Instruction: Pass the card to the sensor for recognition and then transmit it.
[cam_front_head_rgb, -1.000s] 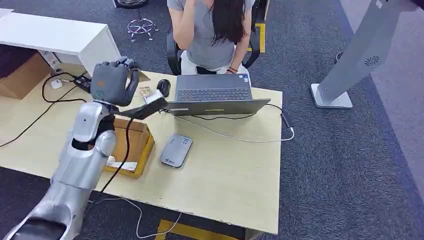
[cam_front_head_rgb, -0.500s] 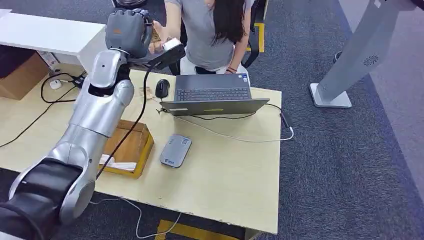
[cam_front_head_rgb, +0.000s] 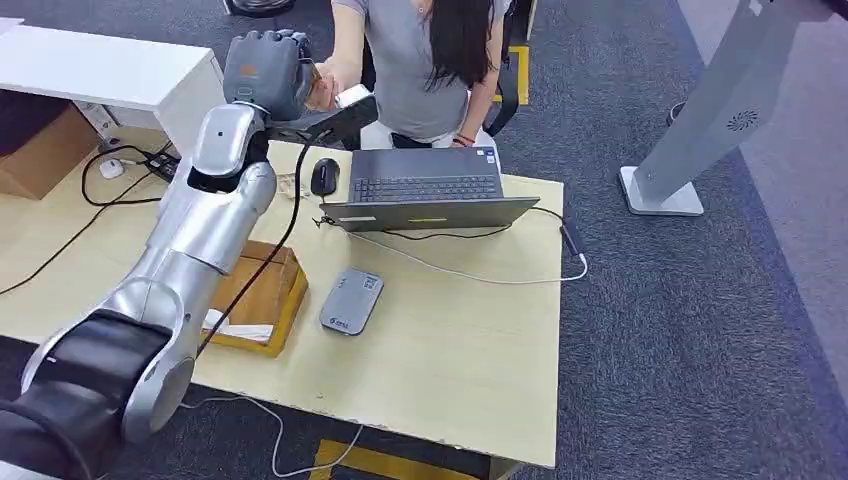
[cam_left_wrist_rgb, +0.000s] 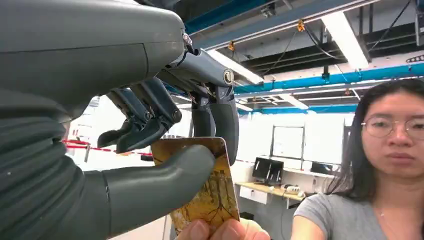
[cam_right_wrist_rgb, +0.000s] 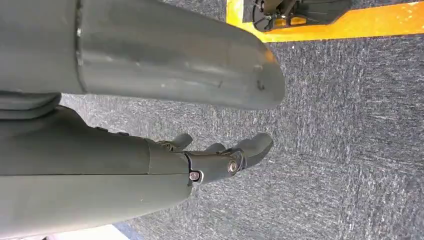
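L hand (cam_front_head_rgb: 268, 68) is raised past the far edge of the pale wooden tabletop (cam_front_head_rgb: 470, 330), pinching a gold patterned card (cam_left_wrist_rgb: 207, 192) betw. thumb and fingers (cam_left_wrist_rgb: 220, 120). A person's hand (cam_left_wrist_rgb: 220, 231) touches the card's free edge. Grey flat card sensor (cam_front_head_rgb: 351, 300) lies on the tabletop near the front of the grey open laptop (cam_front_head_rgb: 428, 188), w/ bare surface to its right. R hand (cam_right_wrist_rgb: 220, 160) hangs over dark carpet, fingers loosely apart, holding nothing.

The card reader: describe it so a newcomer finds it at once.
On the pale wooden desk, look in front of the open grey laptop. The flat grey rounded card reader lies there, right of the shallow wooden tray, with a small logo near its front end.
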